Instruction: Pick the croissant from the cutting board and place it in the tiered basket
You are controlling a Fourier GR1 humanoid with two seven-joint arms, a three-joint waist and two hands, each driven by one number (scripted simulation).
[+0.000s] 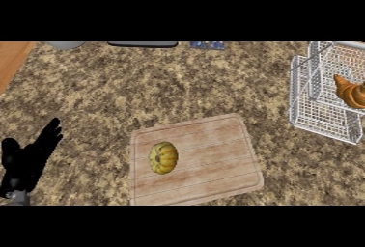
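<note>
The croissant (pixel 350 91) lies inside the tiered basket (pixel 322 112), a white wire rack at the far right of the speckled brown counter (pixel 143 91); it sits in the upper tier, its pointed end toward the far side, and its right part runs out of view at the edge. The basket's lower tier juts out toward the near left and holds nothing that can be seen. The wooden cutting board (pixel 214 164) lies near the middle of the counter, slightly turned, well apart from the basket. On the board's left half rests a small yellow pumpkin (pixel 163 157), ribbed, with a dark stem spot in its centre. The left hand (pixel 27 161) shows at the near left edge, black, its fingers straight and spread, pointing to the far side, holding nothing and touching neither board nor basket. The right hand does not show. Along the far edge lie a grey rounded object (pixel 65 45), a dark flat thing (pixel 143 44) and a small bluish item (pixel 207 45), each only partly seen.
</note>
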